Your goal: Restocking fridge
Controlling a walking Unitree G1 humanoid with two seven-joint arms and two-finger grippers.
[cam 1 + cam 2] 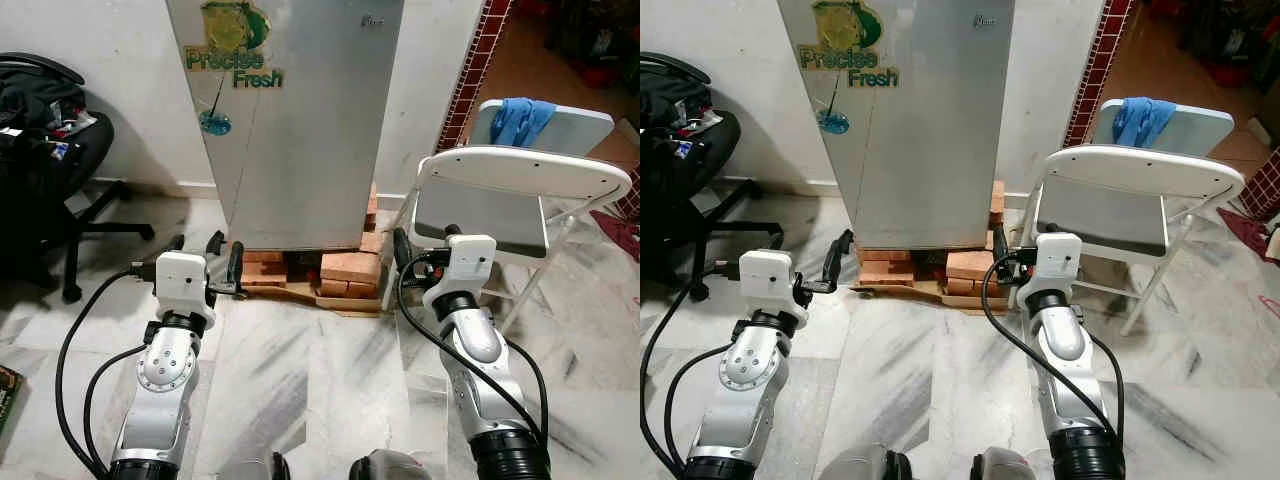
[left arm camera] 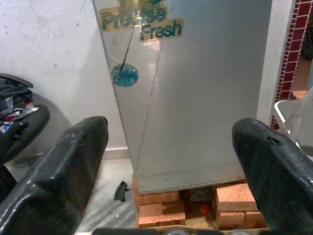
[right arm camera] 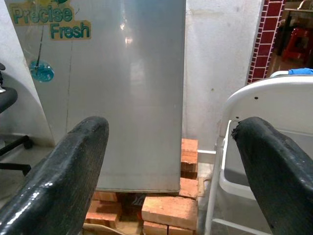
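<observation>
You are facing the fridge (image 1: 300, 120), door closed, its top cut off by the frame; it stands on stacked bricks (image 1: 345, 270) against the wall. What lies under it among the bricks is too dark to make out. Your left gripper (image 2: 166, 161) and right gripper (image 3: 168, 161) both hang released and empty, short of the door. A white folding chair (image 1: 520, 200) crowds your right side; a black office chair (image 1: 50, 150) sits on your left.

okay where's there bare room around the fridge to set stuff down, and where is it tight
Free: the marble floor between the two arms, in front of the fridge, and the seat of the white folding chair on the right. Crowded: the bricks under the fridge, and the left side by the black office chair piled with clothes.
</observation>
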